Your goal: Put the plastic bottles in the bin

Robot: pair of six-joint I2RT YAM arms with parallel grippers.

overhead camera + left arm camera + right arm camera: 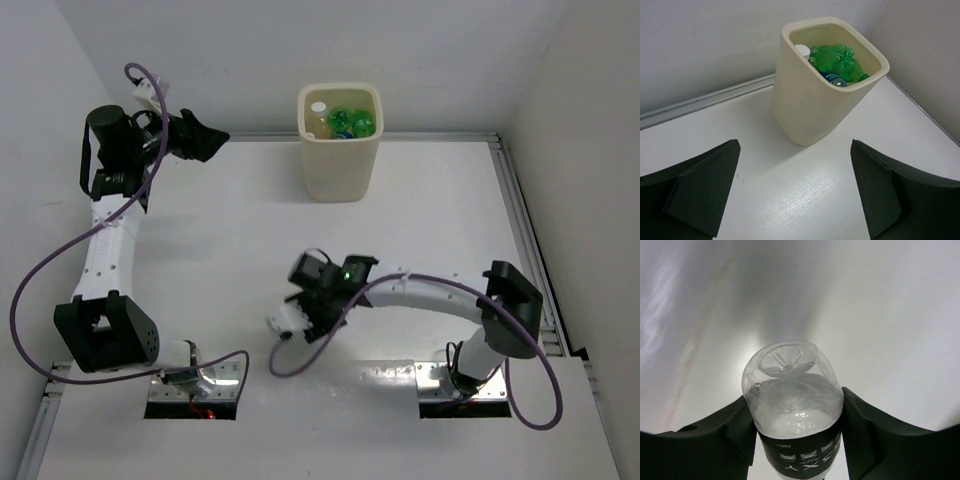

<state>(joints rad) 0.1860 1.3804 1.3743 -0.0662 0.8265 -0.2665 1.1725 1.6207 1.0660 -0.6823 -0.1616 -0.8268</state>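
- Pinching a clear bottle with a dark label across its body, between the two fingers of the right claw, with both fingers pressing against the bottle's sides.
- Holding that bottle with its long axis running across the fingers, the base toward the wrist camera and the cap end pointing away from it.
- Sitting well apart from the bin, on its near side and a little to its left, low over the table, lifted off it.
- Pointing the bottle's base away from the bin, so probably needing a swing round and a reach up to the bin's open top before letting go.
- Hanging the left claw to the left of the bin, fingers spread wide and gripping nothing; nearer to the bin than the right one, but without a bottle.
- Showing green bottles and a white cap already lying inside the bin, below its rim.
- Judging the right arm as the one for the coming move, since it is carrying the bottle.
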